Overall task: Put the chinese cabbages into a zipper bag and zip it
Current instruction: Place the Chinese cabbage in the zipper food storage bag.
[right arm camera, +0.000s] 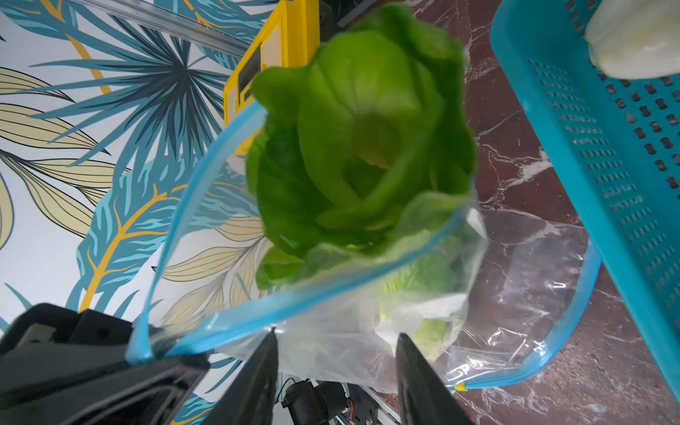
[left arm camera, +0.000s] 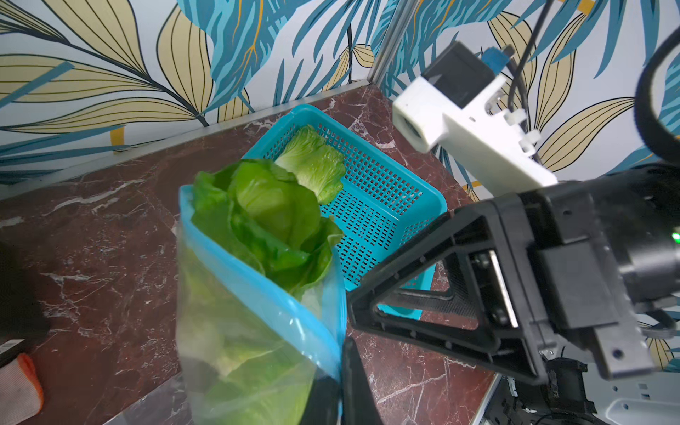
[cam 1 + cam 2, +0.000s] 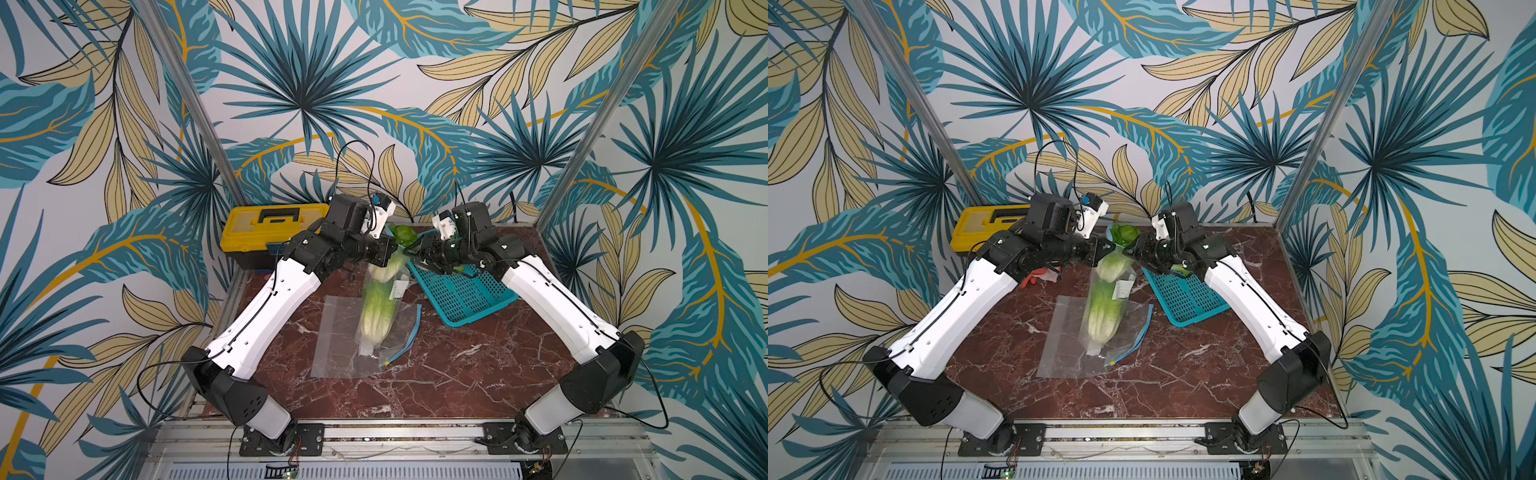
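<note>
Above the bench (image 3: 457,374) my left end effector (image 2: 339,382) grips the zipper bag (image 2: 239,331), right end effector (image 1: 338,333) open; two chinese cabbages (image 2: 272,209) in, one left.

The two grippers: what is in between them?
The open top of the zipper bag, with a chinese cabbage poking out, hangs between left gripper and right gripper in both top views.
</note>
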`<state>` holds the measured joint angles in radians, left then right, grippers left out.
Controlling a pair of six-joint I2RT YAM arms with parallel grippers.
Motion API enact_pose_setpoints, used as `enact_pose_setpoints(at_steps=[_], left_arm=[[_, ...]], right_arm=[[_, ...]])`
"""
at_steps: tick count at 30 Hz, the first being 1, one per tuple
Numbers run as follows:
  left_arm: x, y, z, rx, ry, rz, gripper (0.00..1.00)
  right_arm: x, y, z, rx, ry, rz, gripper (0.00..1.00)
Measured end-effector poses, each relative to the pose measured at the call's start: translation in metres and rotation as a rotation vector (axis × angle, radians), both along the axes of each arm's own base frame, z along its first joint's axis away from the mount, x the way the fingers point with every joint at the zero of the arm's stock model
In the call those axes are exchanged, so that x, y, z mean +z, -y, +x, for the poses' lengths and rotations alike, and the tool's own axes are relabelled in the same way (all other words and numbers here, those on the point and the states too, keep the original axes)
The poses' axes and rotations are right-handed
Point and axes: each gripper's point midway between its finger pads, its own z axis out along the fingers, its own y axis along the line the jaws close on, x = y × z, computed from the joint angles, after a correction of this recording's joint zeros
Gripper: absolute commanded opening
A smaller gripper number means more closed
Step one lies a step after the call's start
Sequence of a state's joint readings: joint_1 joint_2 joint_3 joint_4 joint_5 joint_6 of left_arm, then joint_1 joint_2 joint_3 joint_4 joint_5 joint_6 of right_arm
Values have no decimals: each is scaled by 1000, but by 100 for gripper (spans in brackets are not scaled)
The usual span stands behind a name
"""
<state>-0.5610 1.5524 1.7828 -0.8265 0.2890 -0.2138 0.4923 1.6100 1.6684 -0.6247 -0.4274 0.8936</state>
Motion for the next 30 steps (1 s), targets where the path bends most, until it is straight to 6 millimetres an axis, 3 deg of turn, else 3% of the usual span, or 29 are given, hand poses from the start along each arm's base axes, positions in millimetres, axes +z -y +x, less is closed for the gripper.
enact_pose_setpoints(at_steps=[3, 9, 22, 25, 28, 30], left_arm=[[0, 3, -2, -5, -2, -1, 0], [-5, 10, -4, -22, -13, 5, 0], [-13, 17, -4, -42, -30, 11, 0], [-13, 17, -4, -45, -30, 10, 0], [-14, 18, -4, -44, -33, 12, 0], [-16, 18, -2, -45, -35, 16, 0]], right_arm=[[-2, -2, 7, -38, -21, 48, 52], [-30, 4, 15, -121, -120, 94, 52], [-9, 15, 31, -183, -79, 139, 55], [-7, 7, 35, -163, -74, 143, 45], [-17, -1, 35, -143, -91, 130, 15], [-23, -3, 33, -137, -101, 127, 5]])
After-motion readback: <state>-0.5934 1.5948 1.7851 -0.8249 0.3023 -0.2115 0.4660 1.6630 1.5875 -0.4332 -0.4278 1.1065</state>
